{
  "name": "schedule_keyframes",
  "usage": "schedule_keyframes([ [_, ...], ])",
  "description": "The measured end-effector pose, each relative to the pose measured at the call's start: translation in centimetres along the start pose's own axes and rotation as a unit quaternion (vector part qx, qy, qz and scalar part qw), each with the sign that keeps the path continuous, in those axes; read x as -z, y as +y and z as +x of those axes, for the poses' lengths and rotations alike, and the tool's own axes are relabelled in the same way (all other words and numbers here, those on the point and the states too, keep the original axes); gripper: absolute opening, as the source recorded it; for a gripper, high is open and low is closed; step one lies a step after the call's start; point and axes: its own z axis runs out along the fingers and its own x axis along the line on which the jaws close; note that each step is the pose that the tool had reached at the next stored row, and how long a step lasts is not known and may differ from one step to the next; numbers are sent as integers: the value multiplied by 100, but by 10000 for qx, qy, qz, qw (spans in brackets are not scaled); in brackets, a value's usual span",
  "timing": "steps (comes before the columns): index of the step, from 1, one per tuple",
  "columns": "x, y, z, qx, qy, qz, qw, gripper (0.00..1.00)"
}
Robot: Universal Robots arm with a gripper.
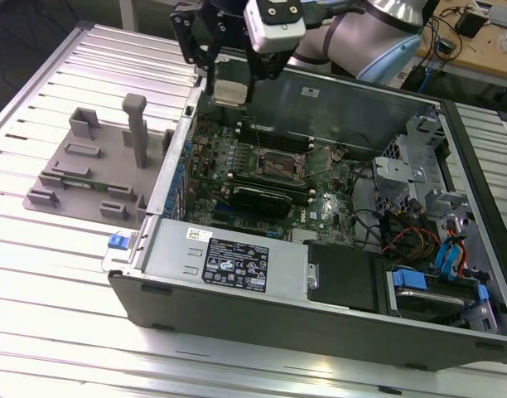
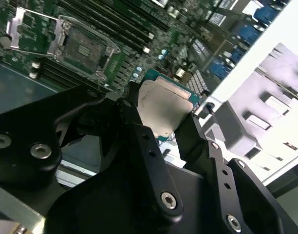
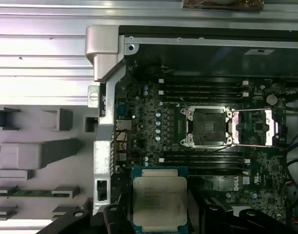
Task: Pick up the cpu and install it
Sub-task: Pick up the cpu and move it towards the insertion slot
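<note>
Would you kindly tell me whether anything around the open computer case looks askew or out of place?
Nothing stands out. The gripper holds the cpu squarely above the case, and the socket is open, its retaining frame swung aside.

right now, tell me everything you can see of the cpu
The cpu is a flat square chip: dull silver metal lid with faint print, thin green board rim. The gripper pinches it by two opposite edges, holding it in the air over the motherboard near the case wall, apart from the open socket.

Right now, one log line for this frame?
gripper: shut on cpu | cpu: held aloft over computer case, apart from socket | socket: open, empty | install: pending
</note>
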Motion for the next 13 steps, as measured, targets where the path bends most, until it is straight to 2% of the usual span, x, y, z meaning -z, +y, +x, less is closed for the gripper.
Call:
schedule_keyframes([
  [1,0,-1,-49,0,0,0,10000,54],
  [9,-5,-3,-294,0,0,1,10000,54],
  [12,-9,-4,-476,0,0,0,10000,54],
  [13,-10,-4,-505,-1,0,0,10000,54],
])
